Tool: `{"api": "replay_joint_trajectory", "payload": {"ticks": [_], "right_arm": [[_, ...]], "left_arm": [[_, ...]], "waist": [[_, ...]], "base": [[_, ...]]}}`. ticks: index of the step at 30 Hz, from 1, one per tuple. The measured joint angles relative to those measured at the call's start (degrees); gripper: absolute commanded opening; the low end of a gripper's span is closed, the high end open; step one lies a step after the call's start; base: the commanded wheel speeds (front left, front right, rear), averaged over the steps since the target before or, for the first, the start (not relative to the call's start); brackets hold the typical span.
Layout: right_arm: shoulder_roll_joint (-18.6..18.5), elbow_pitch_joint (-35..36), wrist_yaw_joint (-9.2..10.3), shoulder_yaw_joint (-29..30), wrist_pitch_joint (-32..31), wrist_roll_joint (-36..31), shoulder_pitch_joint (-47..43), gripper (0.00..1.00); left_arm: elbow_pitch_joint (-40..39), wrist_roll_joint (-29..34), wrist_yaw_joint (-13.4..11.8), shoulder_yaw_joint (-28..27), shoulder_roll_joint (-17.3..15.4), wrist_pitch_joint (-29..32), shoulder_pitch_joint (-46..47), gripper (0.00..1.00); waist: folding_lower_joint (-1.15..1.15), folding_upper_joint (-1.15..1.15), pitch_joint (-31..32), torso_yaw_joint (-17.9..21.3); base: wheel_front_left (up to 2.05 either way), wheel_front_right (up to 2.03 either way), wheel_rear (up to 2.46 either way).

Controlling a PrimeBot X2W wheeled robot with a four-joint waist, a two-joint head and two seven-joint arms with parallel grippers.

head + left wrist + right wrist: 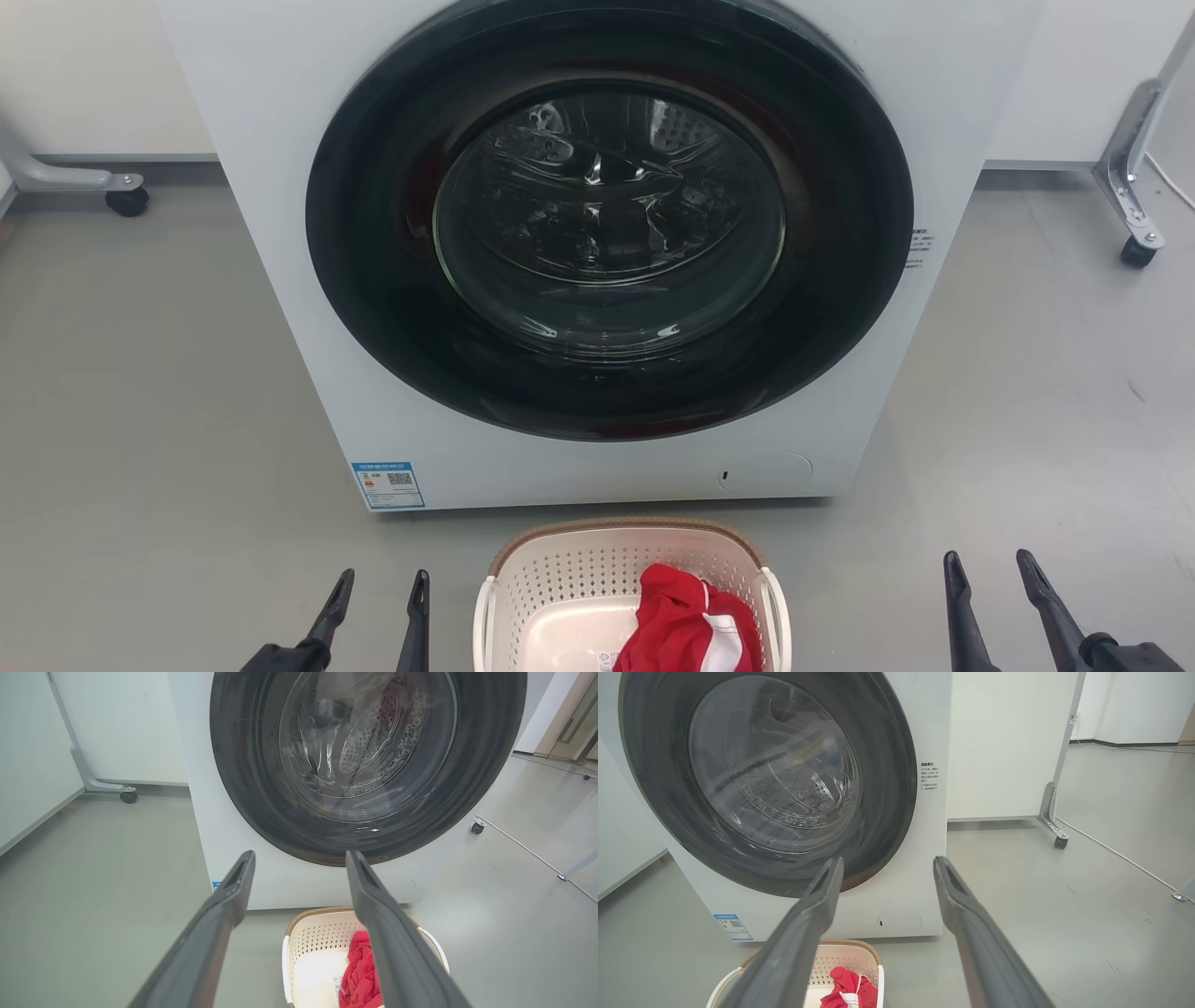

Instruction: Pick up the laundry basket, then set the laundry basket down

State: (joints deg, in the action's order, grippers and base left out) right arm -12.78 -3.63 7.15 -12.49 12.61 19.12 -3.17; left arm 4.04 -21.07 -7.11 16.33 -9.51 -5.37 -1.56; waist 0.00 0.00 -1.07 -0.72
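Laundry basket [579,569] holding a red garment [686,625] is sitting before the washing machine [271,233]; left gripper [385,575] and right gripper [988,556] are flanking it, spread wide, empty.

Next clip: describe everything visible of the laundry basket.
The laundry basket is cream-white plastic with perforated walls, a brown woven-look rim and white loop handles at both sides. It stands upright on the floor before the washer, holding a red-and-white garment. The left end effector and right end effector flank it, untouching.
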Motion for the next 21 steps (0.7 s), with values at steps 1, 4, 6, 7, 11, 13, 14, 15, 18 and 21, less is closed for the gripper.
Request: {"api": "replay_joint_trajectory", "payload": {"ticks": [1,4,6,7,11,13,14,15,18,21], "right_arm": [[0.0,0.1,0.0,0.0,0.0,0.0,0.0,1.0],[0.4,-1.1,-0.02,-0.2,0.0,0.0,-0.2,0.0],[1.0,-2.0,-0.1,-0.4,0.0,0.0,-0.6,0.0],[1.1,-2.2,-0.12,-0.3,-0.2,0.1,-0.9,0.0],[1.3,-2.4,-0.59,0.6,-0.8,2.0,-0.9,0.0],[1.5,-2.6,-0.67,1.0,-1.0,3.3,-0.9,0.0],[1.6,-2.7,-0.89,1.2,-1.4,3.9,-0.9,0.0],[1.7,-2.8,-1.12,1.4,-1.5,4.5,-0.9,0.0],[2.1,-3.2,-1.53,2.1,-2.1,7.4,-0.8,0.0],[2.4,-3.6,-1.9,2.7,-2.9,10.1,-0.6,0.0]], "left_arm": [[-0.1,0.0,0.0,-0.1,0.1,0.3,0.0,1.0],[1.0,0.0,0.0,0.1,0.5,0.3,-0.3,0.0],[1.8,-0.1,0.1,0.3,0.7,0.3,-0.8,0.0],[1.9,-0.2,0.1,0.2,0.7,0.3,-1.1,0.0],[2.3,-1.5,0.6,-0.9,0.8,0.8,-1.1,0.0],[2.5,-3.4,0.9,-1.3,0.9,1.0,-1.1,0.0],[2.6,-4.0,1.1,-1.5,1.0,1.0,-1.1,0.0],[2.7,-4.6,1.1,-1.6,1.1,1.3,-1.1,0.0],[3.0,-7.4,1.6,-2.5,1.3,1.7,-1.0,0.0],[3.2,-9.6,1.7,-3.1,1.5,2.2,-1.0,0.0]], "waist": [[0.0,0.0,0.0,0.0],[0.0,0.0,0.1,0.0],[0.0,0.0,0.1,0.0],[0.0,0.0,0.1,0.0],[0.0,0.0,0.1,0.0],[0.0,0.0,0.1,0.0],[0.0,0.0,0.1,0.0],[0.0,0.0,0.1,0.1],[0.0,0.0,0.1,0.1],[0.0,0.0,0.2,0.1]], "base": [[0.0,0.0,0.0],[0.0,0.0,0.0],[0.0,0.0,0.0],[0.0,0.0,0.0],[0.0,0.0,0.0],[0.0,0.0,0.0],[0.0,0.0,0.0],[0.0,0.0,0.0],[0.0,0.0,0.0],[0.0,0.0,0.0]]}}
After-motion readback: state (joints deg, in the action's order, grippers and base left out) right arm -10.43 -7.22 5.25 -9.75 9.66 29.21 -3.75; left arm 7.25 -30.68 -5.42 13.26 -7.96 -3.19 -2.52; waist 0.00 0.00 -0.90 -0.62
